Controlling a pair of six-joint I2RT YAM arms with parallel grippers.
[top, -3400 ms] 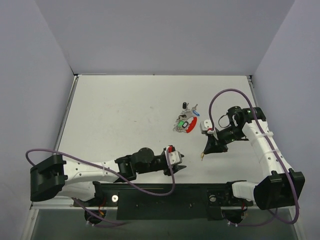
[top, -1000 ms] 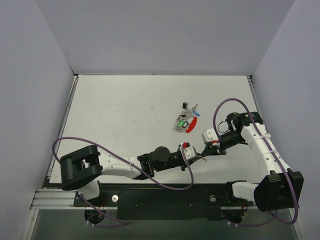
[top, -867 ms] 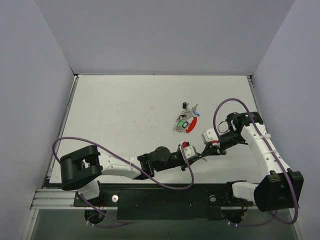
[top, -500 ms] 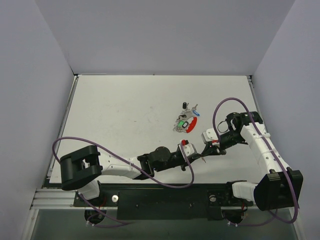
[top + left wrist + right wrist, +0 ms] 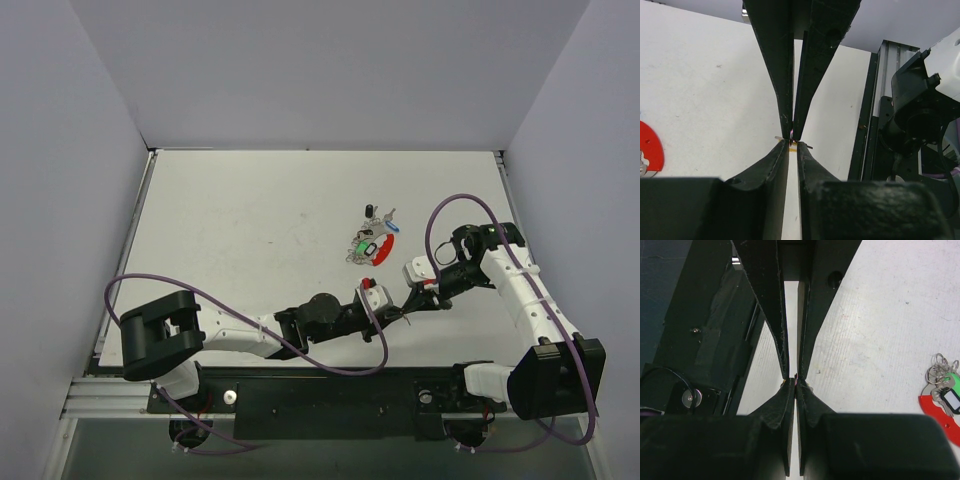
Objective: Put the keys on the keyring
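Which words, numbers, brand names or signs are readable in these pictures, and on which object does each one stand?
No text can be read in any view.
Tags on the keys, beside the red keyring: the white window looks blank, too small to be sure.
Red patch on the left arm's wrist: too small to read.
Small piece pinched by the left hand and the right hand: no marking visible.

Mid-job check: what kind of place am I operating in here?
Most likely a lab robot test cell: plain grey walls box in a white table on three sides, a metal rail runs along its near edge, and the keys and keyring look like staged props.
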